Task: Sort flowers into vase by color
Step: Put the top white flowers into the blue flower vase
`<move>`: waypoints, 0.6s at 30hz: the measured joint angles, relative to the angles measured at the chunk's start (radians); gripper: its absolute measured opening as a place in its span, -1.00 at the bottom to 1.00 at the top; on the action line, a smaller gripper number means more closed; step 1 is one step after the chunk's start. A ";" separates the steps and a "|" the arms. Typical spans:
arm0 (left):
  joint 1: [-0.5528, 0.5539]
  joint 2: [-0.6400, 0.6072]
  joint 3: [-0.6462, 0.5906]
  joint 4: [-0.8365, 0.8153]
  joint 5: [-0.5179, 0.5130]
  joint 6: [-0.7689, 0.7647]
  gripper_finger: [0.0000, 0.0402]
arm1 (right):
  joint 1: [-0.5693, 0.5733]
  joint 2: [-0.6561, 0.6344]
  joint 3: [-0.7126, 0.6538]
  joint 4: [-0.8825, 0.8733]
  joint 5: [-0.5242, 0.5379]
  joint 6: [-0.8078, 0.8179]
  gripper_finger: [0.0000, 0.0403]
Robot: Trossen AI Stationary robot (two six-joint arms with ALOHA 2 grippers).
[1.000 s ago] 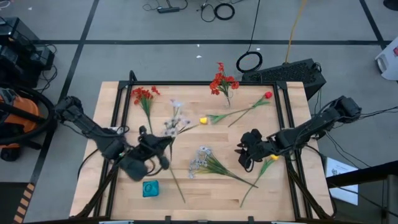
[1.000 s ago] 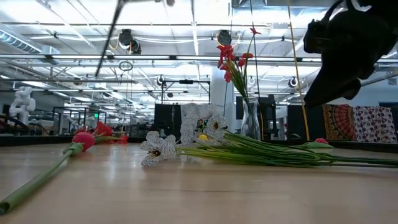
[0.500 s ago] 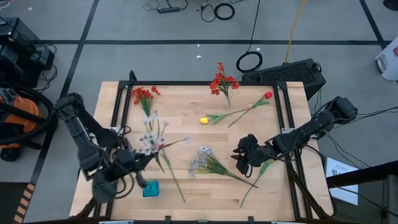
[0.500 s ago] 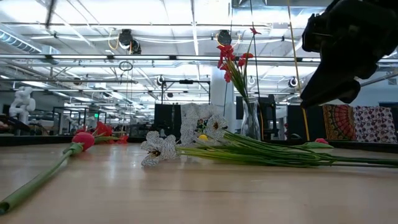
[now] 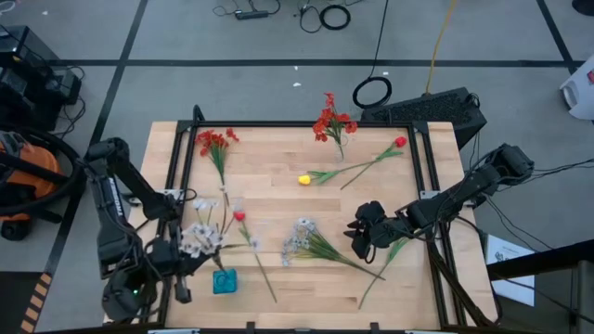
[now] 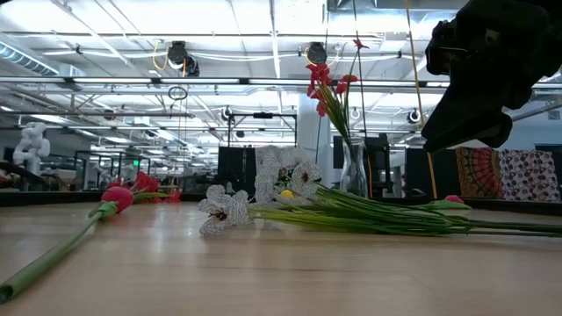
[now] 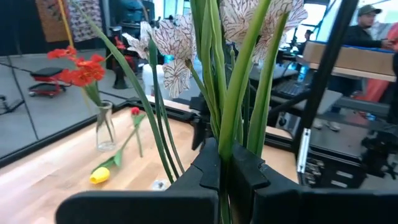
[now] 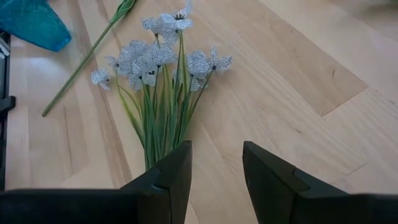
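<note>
Two dark fingers of the left gripper are clenched on the green stalks of a white spray, which rises straight up from between them; its veined white blossoms spread above the fingertips. In the high view this left gripper sits at the left edge of the table, with the held white spray lifted off the wood just above a small blue vase near the front edge. A red tulip on a long stalk lies beside the held blossoms, its stem running toward the front edge.

The right gripper hovers with its fingers parted and nothing between them. A second white spray lies flat on the wood just ahead of the fingertips, stalks pointing toward the gap and blossoms fanned away. From above, that right gripper stands at the stalk end of this bunch, right of the table's centre.

Farther out, a red cluster lies near the back left corner, a yellow tulip and another red tulip lie toward the back, and a clear glass vase holding red blossoms stands upright at the back edge.
</note>
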 joint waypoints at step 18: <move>-0.059 0.055 0.000 -0.063 -0.029 -0.002 -0.95 | 0.000 0.000 0.000 0.003 0.029 0.000 -0.33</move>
